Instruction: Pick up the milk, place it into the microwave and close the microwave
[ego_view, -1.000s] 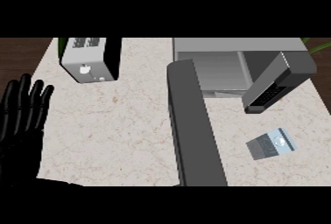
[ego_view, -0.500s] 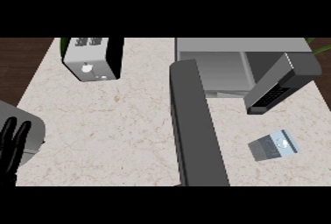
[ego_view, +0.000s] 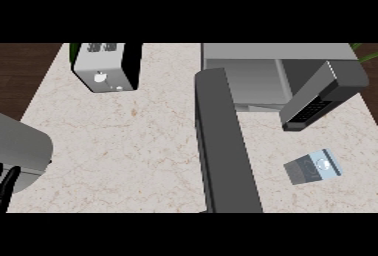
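- The left hand shows only as a sliver of black fingers at the counter's lower left corner, in front of a broad grey rounded object; whether those fingers are released or clenched cannot be told, and nothing is seen in them.
- The right hand does not appear anywhere in the view.
- The counter is pale speckled stone, with dark wood beyond its left edge.
- Near the counter's far left corner stands a toaster, silver on top with a black side, slots at its far end and two small round knobs on its near face; no writing can be read on it.
- A long dark grey slab, the open microwave door, runs from mid-counter down to the near edge.
- The microwave sits at the far edge on the right, its grey cavity open towards the door.
- A dark panel with rows of small buttons tilts across the microwave's right side; its markings are too small to read.
- The milk lies on the counter near the right edge, right of the door and apart from it: a small grey carton with a pale blue end bearing a round mark, not legible.
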